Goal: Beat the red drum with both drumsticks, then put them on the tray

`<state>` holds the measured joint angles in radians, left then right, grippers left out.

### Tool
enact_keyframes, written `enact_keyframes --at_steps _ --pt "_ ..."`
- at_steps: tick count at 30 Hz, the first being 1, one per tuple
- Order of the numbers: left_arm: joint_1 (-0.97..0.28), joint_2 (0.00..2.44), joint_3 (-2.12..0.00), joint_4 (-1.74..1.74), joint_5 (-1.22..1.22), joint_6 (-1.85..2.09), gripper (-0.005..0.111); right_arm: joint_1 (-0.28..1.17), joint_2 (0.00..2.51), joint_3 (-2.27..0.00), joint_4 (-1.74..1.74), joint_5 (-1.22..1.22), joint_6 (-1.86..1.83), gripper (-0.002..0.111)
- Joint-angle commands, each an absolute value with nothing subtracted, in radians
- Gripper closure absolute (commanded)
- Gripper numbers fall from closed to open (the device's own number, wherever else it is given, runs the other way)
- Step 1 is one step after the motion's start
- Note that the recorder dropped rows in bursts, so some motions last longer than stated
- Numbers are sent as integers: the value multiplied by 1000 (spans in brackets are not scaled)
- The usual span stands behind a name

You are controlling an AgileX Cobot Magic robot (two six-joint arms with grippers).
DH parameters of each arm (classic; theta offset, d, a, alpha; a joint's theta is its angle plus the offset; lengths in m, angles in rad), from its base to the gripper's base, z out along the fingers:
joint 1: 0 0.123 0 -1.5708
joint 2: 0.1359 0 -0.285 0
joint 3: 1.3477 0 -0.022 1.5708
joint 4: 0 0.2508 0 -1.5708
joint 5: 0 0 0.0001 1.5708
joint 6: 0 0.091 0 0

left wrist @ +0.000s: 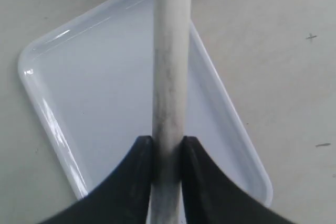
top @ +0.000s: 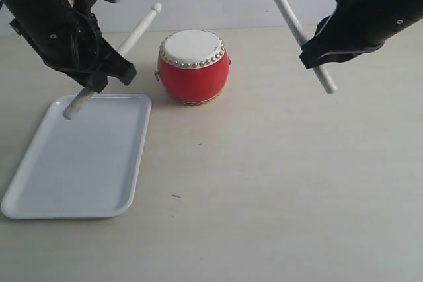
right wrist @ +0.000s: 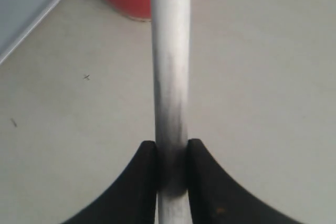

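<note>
Both sticks are in hand, so pickup is behind me. My left gripper (top: 91,84) is clenched on the left drumstick (top: 135,34) near its butt end. In the left wrist view the jaws pinch the shaft from both sides, with the tray (left wrist: 42,103) spread out beneath. That stick slants from the tray's upper corner at left of the exterior frame up toward centre, its rounded tip in the air just upper left of the red drum (top: 193,74), not touching the skin.

My right gripper (top: 314,57) is likewise clamped on the right drumstick (top: 281,1), which runs from the top edge, right of centre, down to the right of the drum, well apart from it. The drum sits upright on the surface (top: 277,183), in the upper middle of the frame.

I cannot tell whether any beats have landed; neither stick meets the drumhead now. I judge that the drumming is unfinished or barely over. Placing both sticks on the tray, at lower left, remains to be done.
</note>
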<state>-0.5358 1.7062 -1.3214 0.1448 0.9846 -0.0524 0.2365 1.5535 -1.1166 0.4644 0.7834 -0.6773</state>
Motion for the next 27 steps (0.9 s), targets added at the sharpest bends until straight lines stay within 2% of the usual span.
enact_keyframes --at_steps 1,8,13,27 --pt "-529 1739 -1328 143 944 -33 107 258 1566 -1144 474 863 -623 108" --pt "-529 1759 -1328 141 962 30 107 401 1656 -1300 332 957 -420 108" --pt "-529 1767 -1350 139 963 49 107 453 1807 -1525 44 1221 -136 108" --pt "-529 1829 -1365 130 939 81 107 453 1954 -1608 0 1221 -130 108"
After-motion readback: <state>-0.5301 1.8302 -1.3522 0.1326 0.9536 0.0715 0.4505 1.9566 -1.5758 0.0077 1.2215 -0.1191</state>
